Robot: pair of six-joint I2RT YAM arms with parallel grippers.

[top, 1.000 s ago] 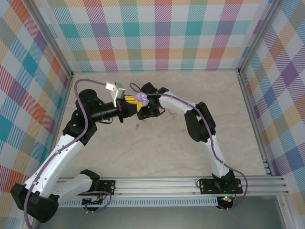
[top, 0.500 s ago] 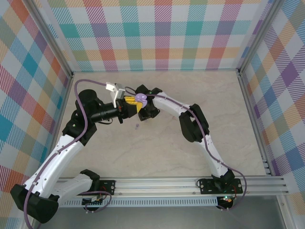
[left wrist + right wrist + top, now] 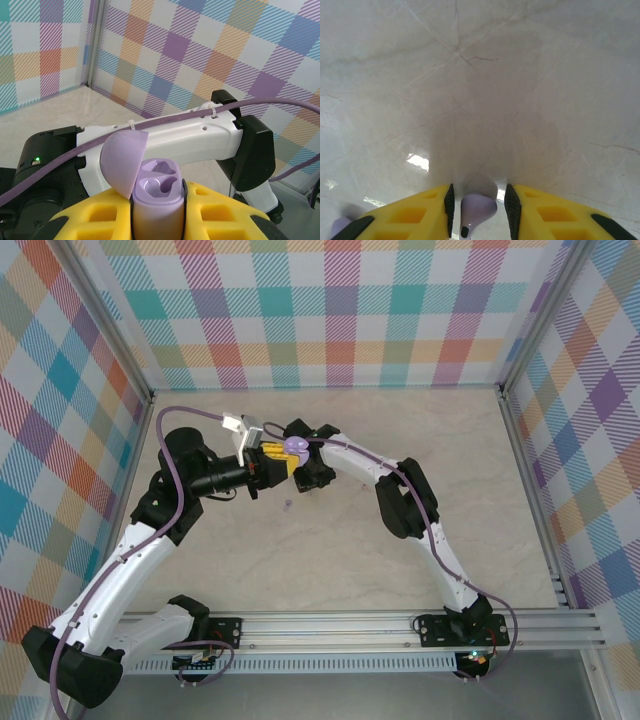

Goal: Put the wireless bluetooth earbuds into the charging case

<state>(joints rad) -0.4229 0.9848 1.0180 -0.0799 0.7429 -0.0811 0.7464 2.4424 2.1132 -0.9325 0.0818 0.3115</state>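
My left gripper (image 3: 290, 453) is shut on the purple charging case (image 3: 156, 197) and holds it upright above the table. Its lid (image 3: 121, 160) is swung open to the left, and both sockets are empty. My right gripper (image 3: 306, 481) is open and points down at the table just beside the case. A purple earbud (image 3: 477, 210) lies between its yellow fingers (image 3: 420, 212), with a gap on each side. A second purple earbud (image 3: 288, 504) is a speck on the table a little nearer.
The right arm's white link (image 3: 165, 145) crosses close behind the held case. Checked walls (image 3: 340, 310) and metal rails (image 3: 530, 490) ring the pale marble table (image 3: 350, 550). A purple blob (image 3: 339, 226) sits at the right wrist view's lower left corner.
The right arm has shifted its gripper only slightly beside the held case, over the purple earbud. The left arm and the case have not moved.
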